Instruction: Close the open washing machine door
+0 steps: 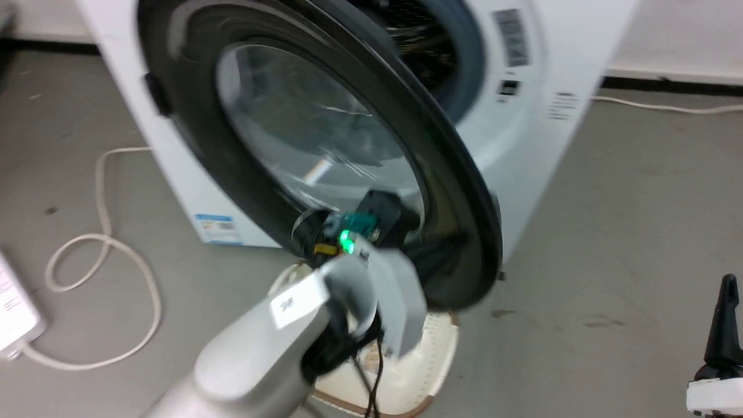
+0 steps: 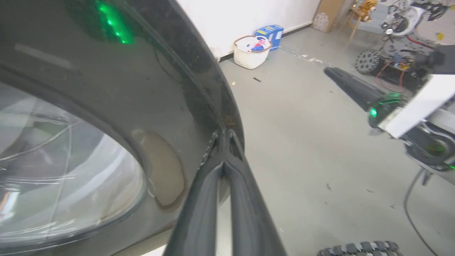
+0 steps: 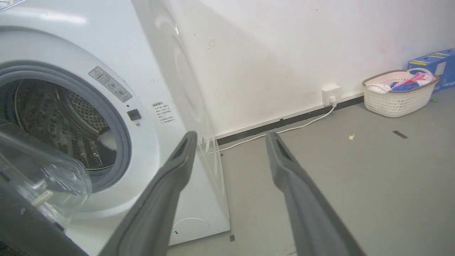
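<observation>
The washing machine door stands partly open, its glossy black ring and bulging glass window turned towards me. Behind it is the white washing machine, whose steel drum and grey gasket show in the right wrist view. My left gripper is shut, with its fingertips touching the outer face of the door near the rim. The left wrist sits low against the door. My right gripper is open and holds nothing, off to the right of the machine. It also shows at the head view's lower right.
A cream perforated basket lies on the floor under my left arm. A white cable loops across the floor at left beside a white device. By the wall stand a laundry basket, a blue box and a socket.
</observation>
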